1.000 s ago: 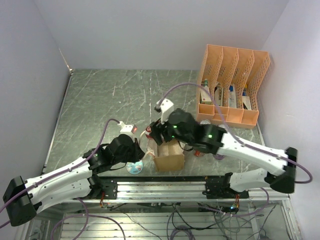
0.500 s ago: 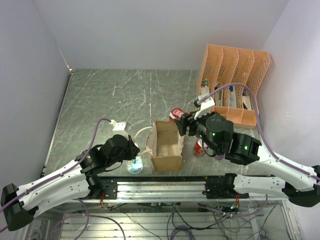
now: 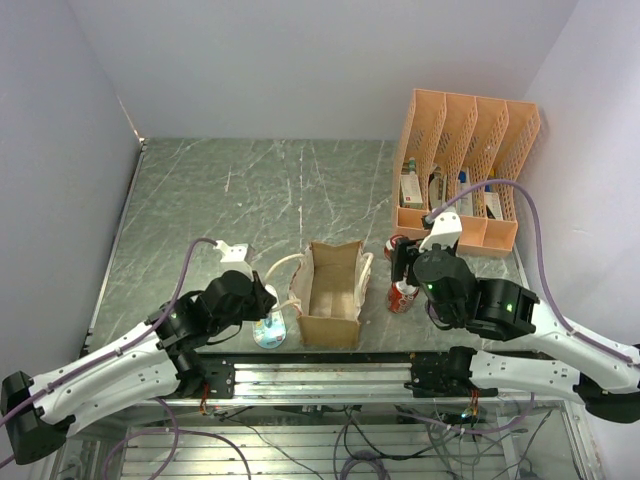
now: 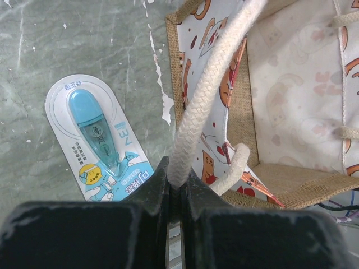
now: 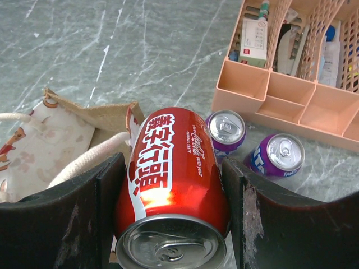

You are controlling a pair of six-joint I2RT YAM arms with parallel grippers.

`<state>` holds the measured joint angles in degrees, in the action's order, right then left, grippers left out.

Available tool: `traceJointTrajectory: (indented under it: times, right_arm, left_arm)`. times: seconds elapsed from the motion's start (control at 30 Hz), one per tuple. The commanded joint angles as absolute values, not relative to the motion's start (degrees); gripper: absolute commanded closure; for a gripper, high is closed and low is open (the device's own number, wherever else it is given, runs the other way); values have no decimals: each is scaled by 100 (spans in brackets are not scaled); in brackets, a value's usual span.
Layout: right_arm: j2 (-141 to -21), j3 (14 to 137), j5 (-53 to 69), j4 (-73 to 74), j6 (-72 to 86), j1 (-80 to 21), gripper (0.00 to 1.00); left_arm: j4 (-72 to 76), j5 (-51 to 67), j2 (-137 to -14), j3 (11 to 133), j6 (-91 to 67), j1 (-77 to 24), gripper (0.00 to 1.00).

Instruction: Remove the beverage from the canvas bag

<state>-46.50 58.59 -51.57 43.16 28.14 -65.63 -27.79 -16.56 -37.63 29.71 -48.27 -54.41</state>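
Note:
The canvas bag [image 3: 330, 320] stands open near the table's front edge, and the part of its inside that shows is bare. My left gripper [image 3: 265, 300] is at its left side, shut on the cream rope handle [image 4: 208, 95]; the left wrist view shows the jaws [image 4: 175, 180] pinching the rope over the bag's printed lining [image 4: 291, 84]. My right gripper [image 3: 402, 262] is just right of the bag, outside it, shut on a red cola can [image 5: 179, 140] held between both fingers [image 5: 92, 213]. The can [image 3: 393, 243] is above the table.
Two purple soda cans [image 5: 224, 128] [image 5: 283, 154] stand on the table under and beyond the held can. The orange file organizer [image 3: 465, 170] stands at the back right. A blue correction-tape pack [image 4: 98, 140] lies left of the bag by my left gripper.
My right gripper has risen slightly with the red can and moved right, clear of the bag. My left gripper drew back slightly, still holding the handle.

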Motion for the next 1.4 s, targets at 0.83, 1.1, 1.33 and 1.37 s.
traceJointTrajectory:
  times: [0.83,1.1,1.33,1.37]
  right_arm:
    - [-6136,4949,-2368,2703,2319,-4684,100]
    - [-6967,5201,-2222,2713,2060,-4594,100]
    - [-7748,5434,-1726,2842,1928,-4421,100]
    - [-7812,5440,-1681,2847,1921,-4411,100]
  left_arm:
    - [-3622,-2149,-2780,3084,-5216,-5433,93]
    - [-3618,-2147,-2796,3084,-5250,-5424,89]
    - [-3629,-2101,-2951,3152,-5229,-5432,72]
    - [-3634,-2101,-2940,3152,-5229,-5433,71]
